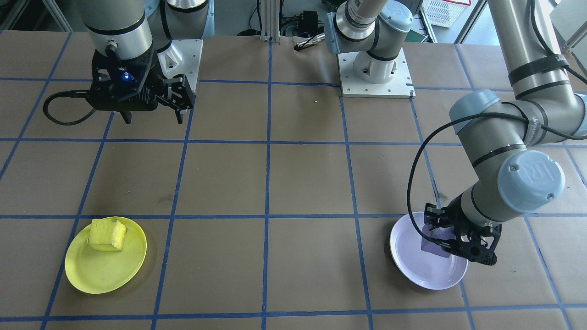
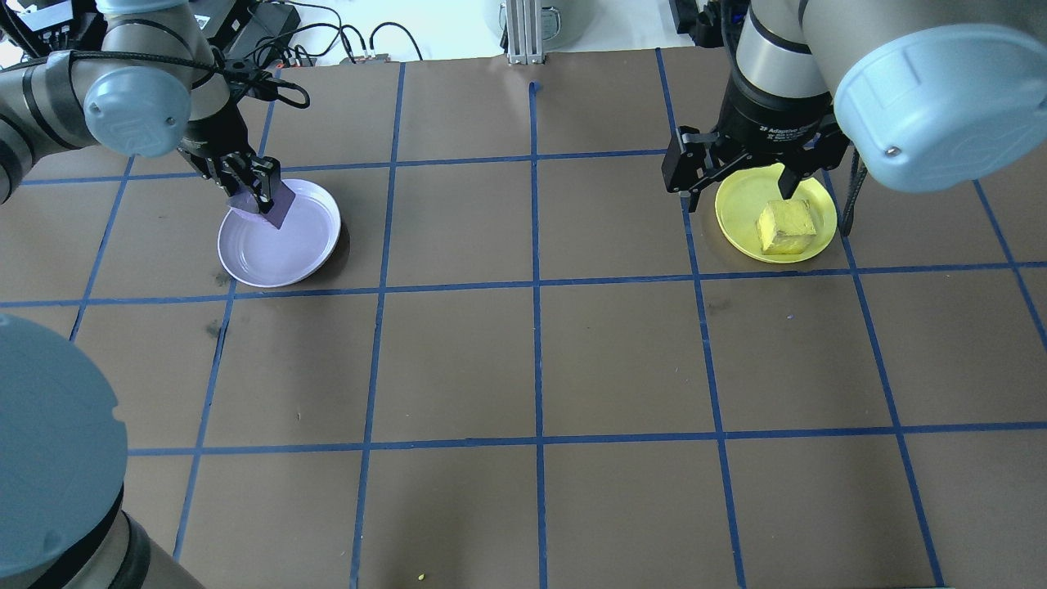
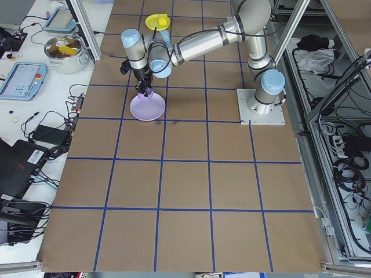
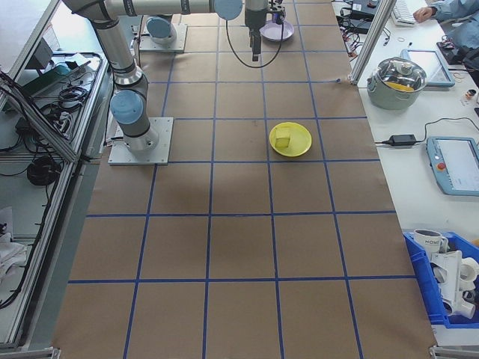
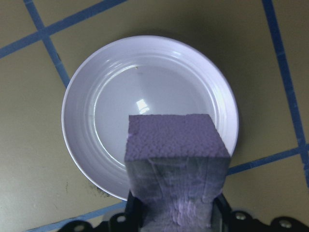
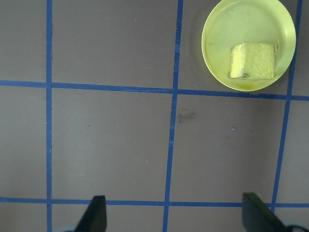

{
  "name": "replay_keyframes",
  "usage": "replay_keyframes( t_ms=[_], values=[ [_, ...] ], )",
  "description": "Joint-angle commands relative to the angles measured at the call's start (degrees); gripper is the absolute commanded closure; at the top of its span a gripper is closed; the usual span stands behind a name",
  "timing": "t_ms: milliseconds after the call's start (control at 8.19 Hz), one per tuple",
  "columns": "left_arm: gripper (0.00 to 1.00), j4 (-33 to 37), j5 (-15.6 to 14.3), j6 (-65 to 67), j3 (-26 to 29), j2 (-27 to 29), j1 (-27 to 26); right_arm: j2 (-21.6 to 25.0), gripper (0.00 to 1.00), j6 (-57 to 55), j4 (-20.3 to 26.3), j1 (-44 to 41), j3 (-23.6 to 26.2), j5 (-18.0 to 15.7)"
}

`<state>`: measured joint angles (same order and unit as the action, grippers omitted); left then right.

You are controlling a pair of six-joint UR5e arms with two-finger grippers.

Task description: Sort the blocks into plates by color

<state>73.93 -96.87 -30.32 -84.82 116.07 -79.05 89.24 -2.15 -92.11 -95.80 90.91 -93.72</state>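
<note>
The left gripper (image 5: 176,220) is cut off by the wrist view's bottom edge, its fingers largely hidden behind the purple block (image 5: 175,162).

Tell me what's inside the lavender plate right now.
The lavender plate looks empty and glossy. The purple block hangs above it, clamped in the left gripper, not yet resting inside. The patch of plate beneath the block is covered from the wrist view.

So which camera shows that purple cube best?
The left wrist camera: the purple cube shows up close, gripped above the lavender plate. The overhead and front views show it small, partly hidden by the left hand; side views barely.
</note>
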Motion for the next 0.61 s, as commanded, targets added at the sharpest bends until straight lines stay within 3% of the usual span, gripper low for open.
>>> replay_keyframes(
  t_ms=[0, 122, 244, 489],
  values=[
    [0.96, -0.28, -0.07, -0.7, 0.98, 2.85, 1.09, 0.05, 0.0, 0.13, 0.35, 0.09, -0.03, -1.89],
    [0.42, -0.28, -0.07, -0.7, 0.98, 2.94, 1.09, 0.05, 0.0, 0.13, 0.35, 0.09, -0.03, -1.82],
    [0.0, -0.54, 0.1, -0.62, 1.06, 2.76, 1.18, -0.03, 0.0, 0.13, 0.27, 0.09, -0.03, -1.55],
    [0.0, -0.28, -0.33, -0.09, 1.06, 3.11, 1.18, -0.12, 0.0, 0.13, 0.44, 0.09, -0.03, -1.29]
  ],
)
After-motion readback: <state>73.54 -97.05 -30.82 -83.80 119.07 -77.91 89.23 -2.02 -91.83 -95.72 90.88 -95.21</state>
